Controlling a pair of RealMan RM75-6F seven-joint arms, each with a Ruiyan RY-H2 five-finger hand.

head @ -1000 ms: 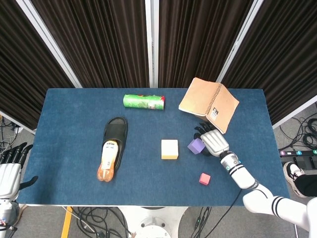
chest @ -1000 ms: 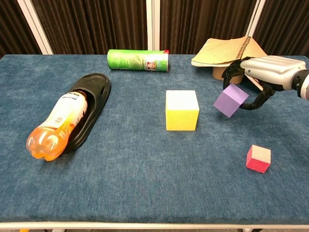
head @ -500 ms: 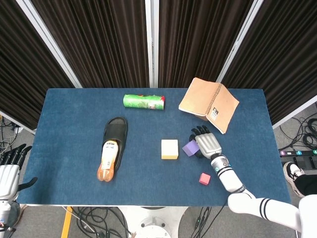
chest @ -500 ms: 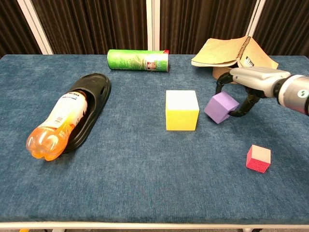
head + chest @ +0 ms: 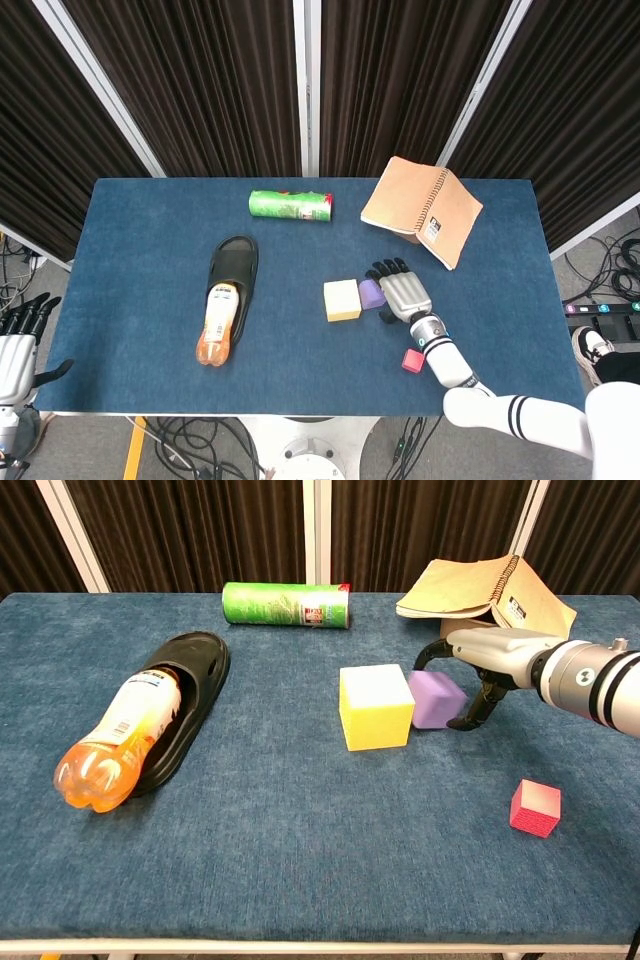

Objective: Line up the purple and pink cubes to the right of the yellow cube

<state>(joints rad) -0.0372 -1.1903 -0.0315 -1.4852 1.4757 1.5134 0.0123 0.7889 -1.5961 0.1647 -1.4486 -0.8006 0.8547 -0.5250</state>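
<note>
Purple cube point(image 5: 436, 698): small, matte lilac, sharp-edged, set on the blue table point(image 5: 300, 860) near its centre, right of the yellow cube point(image 5: 375, 706) and touching or nearly touching its right face; the chest view suggests contact, but the seam is too fine to confirm. It sits slightly tilted against the larger block.

Yellow cube: bigger than the other two, pale top, saturated yellow sides, flat on the cloth.

Pink cube point(image 5: 536, 808): smallest, magenta sides with a lighter top, alone toward the front right of the table, well apart from the other two.

Right hand point(image 5: 478, 658): arched over the purple cube, fingers point(image 5: 470, 716) curled down around its right and rear sides, thumb on the near side. The cube sits within the grasp.

Left hand point(image 5: 20, 345): off the table's left front corner, fingers extended and apart, holding nothing.

Other items: black slipper point(image 5: 190, 695) on the left half with an orange bottle point(image 5: 115, 742) lying in it; green canister point(image 5: 286, 605) on its side near the rear edge; open spiral notebook point(image 5: 485, 588) tented at the rear right.
</note>
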